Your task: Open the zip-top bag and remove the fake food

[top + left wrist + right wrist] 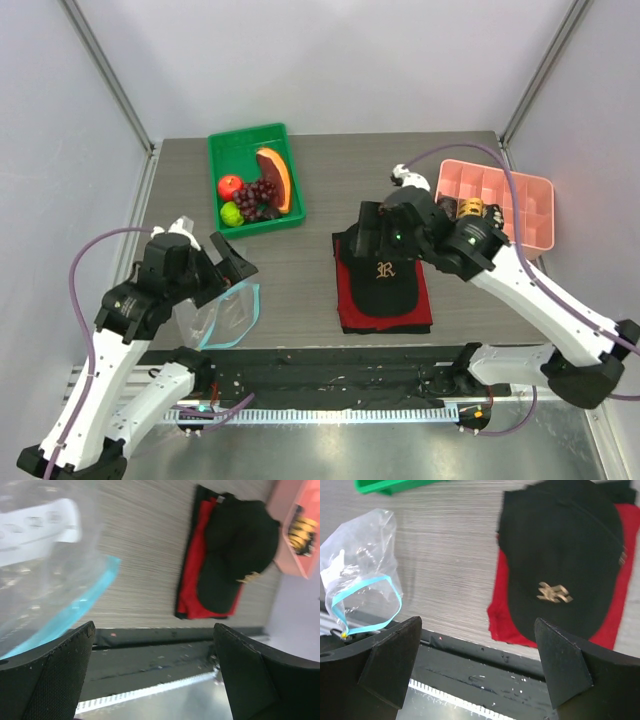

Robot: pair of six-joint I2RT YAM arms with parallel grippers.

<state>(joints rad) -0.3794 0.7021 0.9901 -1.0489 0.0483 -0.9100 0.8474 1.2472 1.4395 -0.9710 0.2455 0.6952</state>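
A: We're watching the left gripper [155,672] hanging with its jaws spread wide and nothing between them. The bag [225,312] is lying on the table well to the left of the cap [385,278], just beside those fingers.

B: And the right gripper [480,665] is hovering by the cap, on its far side, jaws gaping too and carrying nothing. Where's the food sitting?

A: Not in the bag, by the look of it. The apple [230,186], melon slice [275,178], grapes [260,196] and green piece [231,213] are all resting in the tray [238,152], beyond the cap and to its left, well apart from the bag.

B: So I'm reading this job as close to finished. The bag's mouth is standing open in a loop with the zip strip [87,597] curving round it, and I'm seeing nothing inside.

A: If anyone's reaching for it, I'm judging that bag feather-light, floppy and slick. It's thin film, and it's going to crumple and slide rather than hold a shape.

B: Agreed. The strip is looking like the stiffest part, so I'm thinking a pinch on that rim is the safest hold. Grabbing bare film is risking a slip.

A: And the pieces are looking hard, smooth and light. The apple is likely to roll, while the grapes are offering bumps to grip.
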